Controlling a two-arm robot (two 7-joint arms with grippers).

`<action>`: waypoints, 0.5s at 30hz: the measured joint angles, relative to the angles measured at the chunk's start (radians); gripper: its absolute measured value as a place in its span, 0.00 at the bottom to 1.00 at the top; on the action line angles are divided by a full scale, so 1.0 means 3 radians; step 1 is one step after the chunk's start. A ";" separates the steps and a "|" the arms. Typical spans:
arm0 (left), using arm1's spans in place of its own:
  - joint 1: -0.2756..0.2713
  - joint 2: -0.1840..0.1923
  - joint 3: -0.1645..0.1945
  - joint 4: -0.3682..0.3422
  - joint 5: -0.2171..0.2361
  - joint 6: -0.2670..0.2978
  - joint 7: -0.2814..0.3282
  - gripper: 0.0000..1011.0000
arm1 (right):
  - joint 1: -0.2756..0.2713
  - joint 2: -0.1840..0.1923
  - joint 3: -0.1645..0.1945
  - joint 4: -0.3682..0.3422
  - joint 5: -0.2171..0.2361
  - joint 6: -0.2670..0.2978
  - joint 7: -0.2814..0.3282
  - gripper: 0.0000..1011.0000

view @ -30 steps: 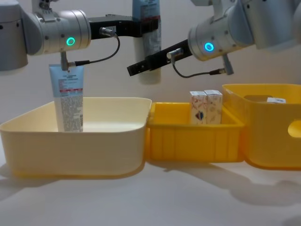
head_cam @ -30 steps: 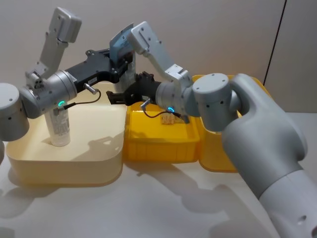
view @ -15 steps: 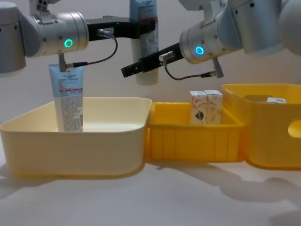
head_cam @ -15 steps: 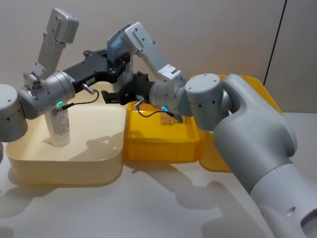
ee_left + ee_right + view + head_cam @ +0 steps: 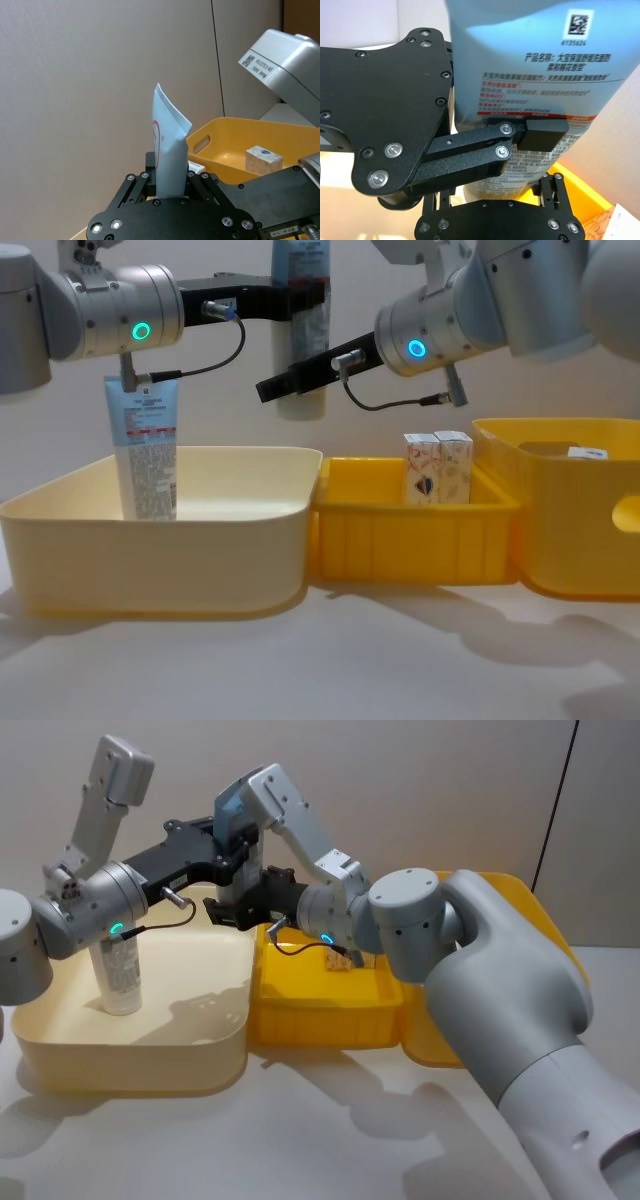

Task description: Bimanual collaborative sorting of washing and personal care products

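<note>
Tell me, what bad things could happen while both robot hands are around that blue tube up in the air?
The left hand grips the blue tube high over the cream tub. The right hand sits close around its lower end. If the left lets go too soon, the tube might drop and perhaps knock over the tube standing in the tub. The two hands are also very close and might bump.

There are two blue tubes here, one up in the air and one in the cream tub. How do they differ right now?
The raised tube hangs in the air, clamped by the left pincer, with the right pincer at its lower end. The other tube stands free in the cream tub, with nothing gripping it. The raised one hangs cap down over the tub's right edge; the standing one is at the tub's left. Both are pale blue with red-and-white labels.
</note>
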 joint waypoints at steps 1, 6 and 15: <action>-0.0001 0.0000 -0.0002 0.0002 0.0000 -0.0001 0.0000 0.24 | 0.0002 -0.0003 0.0000 0.0008 0.0002 -0.0005 0.0001 0.78; -0.0002 0.0000 -0.0003 0.0006 0.0001 -0.0002 0.0001 0.24 | 0.0008 -0.0010 0.0000 0.0022 0.0006 -0.0011 0.0003 0.68; -0.0004 0.0000 -0.0007 0.0009 0.0004 -0.0005 0.0001 0.24 | 0.0015 -0.0016 0.0000 0.0037 0.0009 -0.0022 0.0007 0.65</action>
